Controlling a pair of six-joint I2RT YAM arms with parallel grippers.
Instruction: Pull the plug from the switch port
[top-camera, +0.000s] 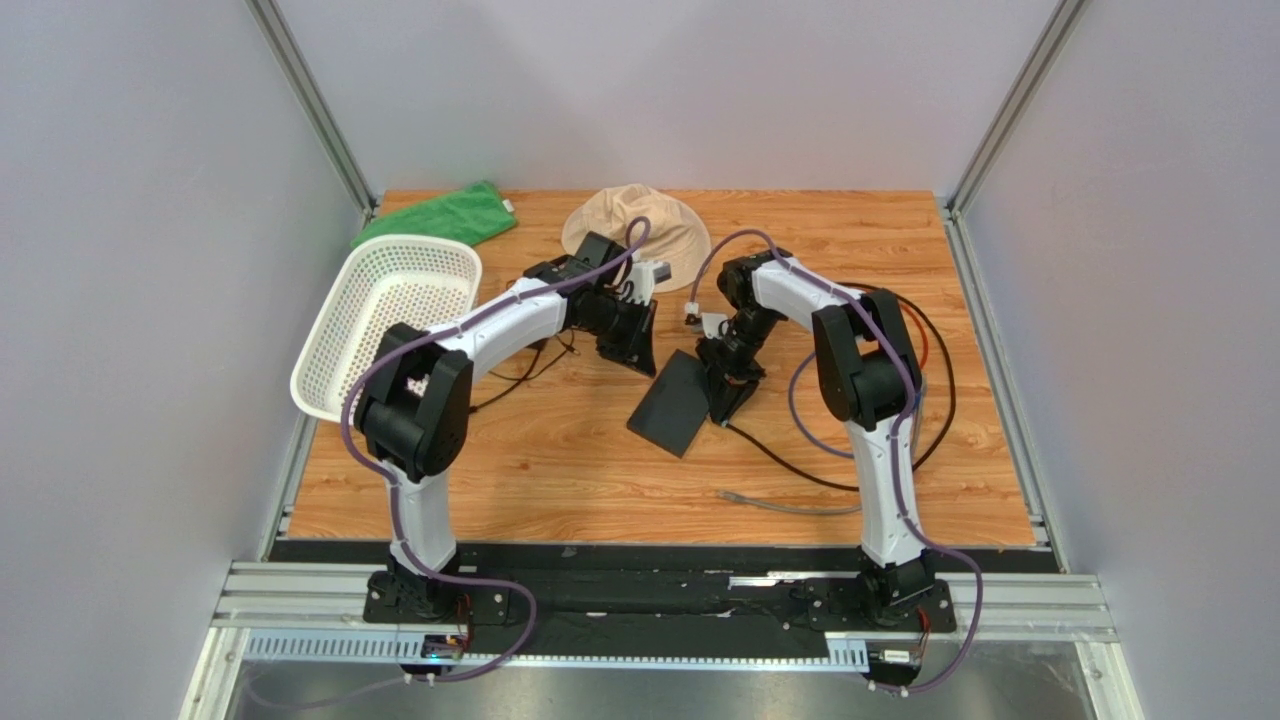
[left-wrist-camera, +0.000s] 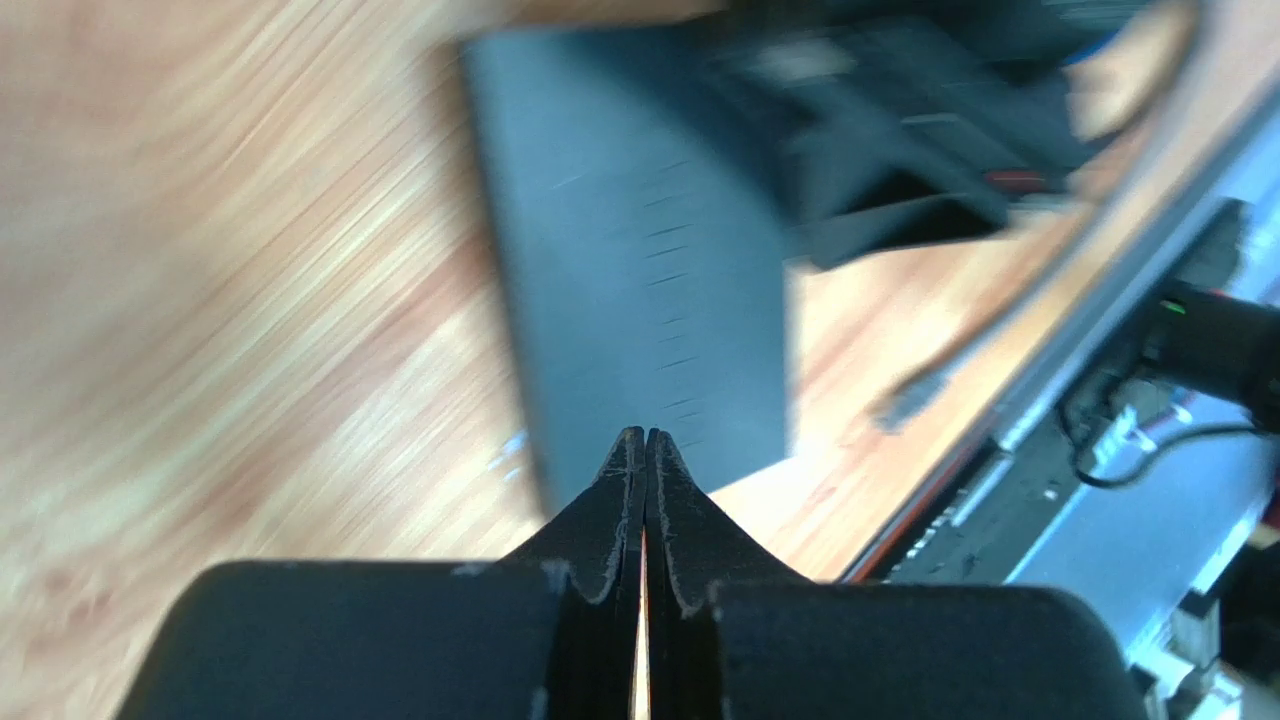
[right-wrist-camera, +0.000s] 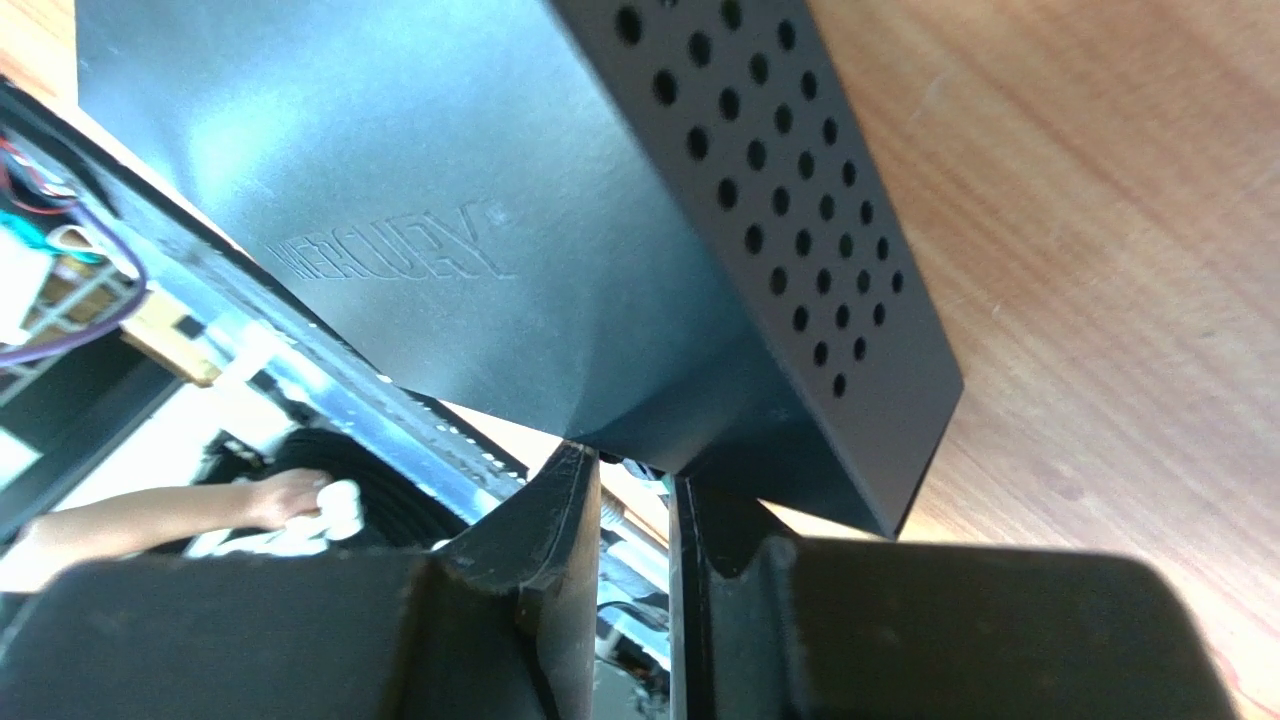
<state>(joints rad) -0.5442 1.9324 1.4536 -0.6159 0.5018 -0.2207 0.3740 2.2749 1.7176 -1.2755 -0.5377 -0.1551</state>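
The switch (top-camera: 669, 408) is a thin flat black box in the middle of the table, lying askew with its right end raised. In the right wrist view the switch (right-wrist-camera: 451, 225) shows a logo on its top face and a perforated side. My right gripper (top-camera: 732, 393) sits at its narrow right edge. The fingertips (right-wrist-camera: 579, 480) are closed to a narrow gap (right-wrist-camera: 634, 458) against that edge. The plug is almost wholly hidden between them. Its black cable (top-camera: 812, 477) trails off to the right. My left gripper (top-camera: 639, 357) hovers at the switch's far left corner, shut and empty (left-wrist-camera: 646, 435), and its view of the switch (left-wrist-camera: 631, 255) is blurred.
A white mesh basket (top-camera: 383, 323) stands at the left edge, with a green cloth (top-camera: 443, 215) behind it. A beige hat (top-camera: 654, 225) lies at the back centre. The black cable loops around the right arm. A grey cable (top-camera: 766, 503) lies near the front edge.
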